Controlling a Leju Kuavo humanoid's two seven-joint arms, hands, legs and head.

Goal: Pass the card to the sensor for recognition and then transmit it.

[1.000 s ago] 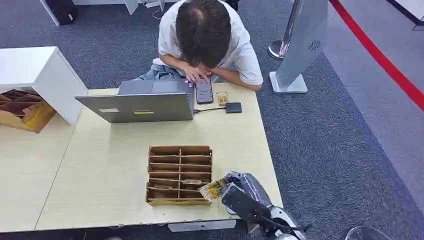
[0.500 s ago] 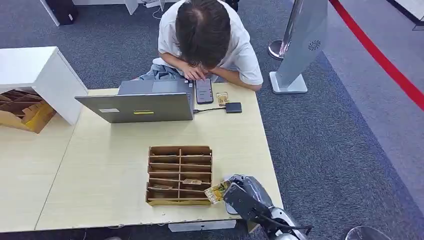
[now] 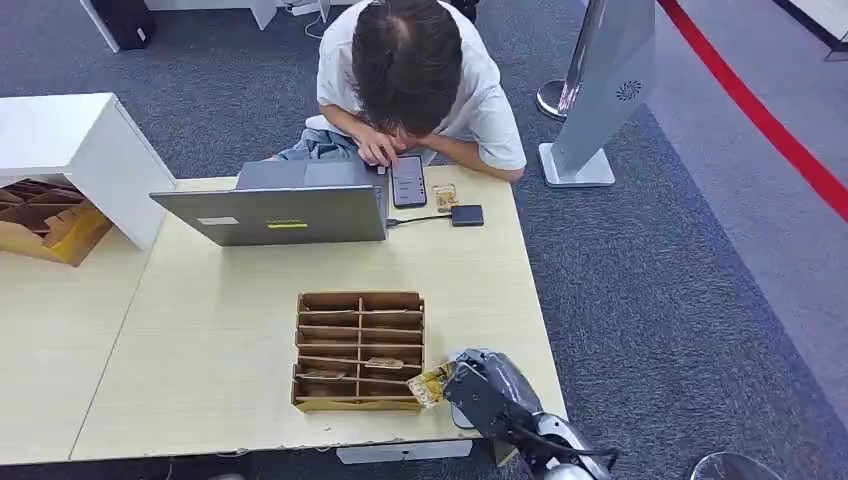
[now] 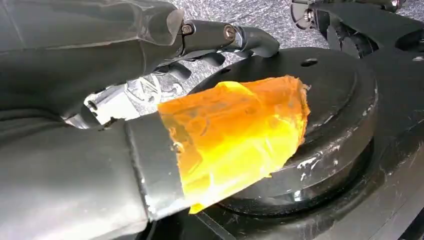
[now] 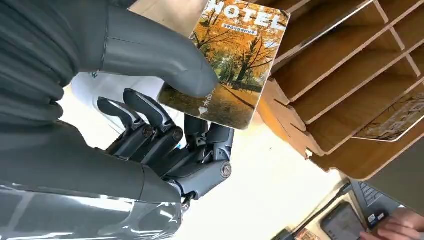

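Note:
My right hand point(image 3: 487, 392) hovers over the table's near right corner and pinches a hotel card point(image 3: 432, 385) between thumb and fingers. In the right wrist view the card point(image 5: 230, 65) shows autumn trees and the word HOTEL, right beside the wooden slotted organizer point(image 5: 340, 75). The card's edge is at the front right corner of the organizer point(image 3: 360, 350), whose front slots hold other cards. The small black box point(image 3: 466, 215) lies at the far side of the table, wired to the laptop point(image 3: 285, 205). My left hand point(image 4: 90, 170) hangs low with an orange film on its thumb, holding nothing.
A person point(image 3: 410, 80) sits behind the far table edge, bent over a phone point(image 3: 408, 181). Another card point(image 3: 445, 196) lies beside the small black box. A white cabinet point(image 3: 70, 140) and a cardboard box point(image 3: 45, 225) stand at the left. A grey stand point(image 3: 600, 90) rises on the carpet at the right.
My right hand has lowered slightly with the card, which still sits at the organizer's front right corner. The person's hand has shifted on the phone.

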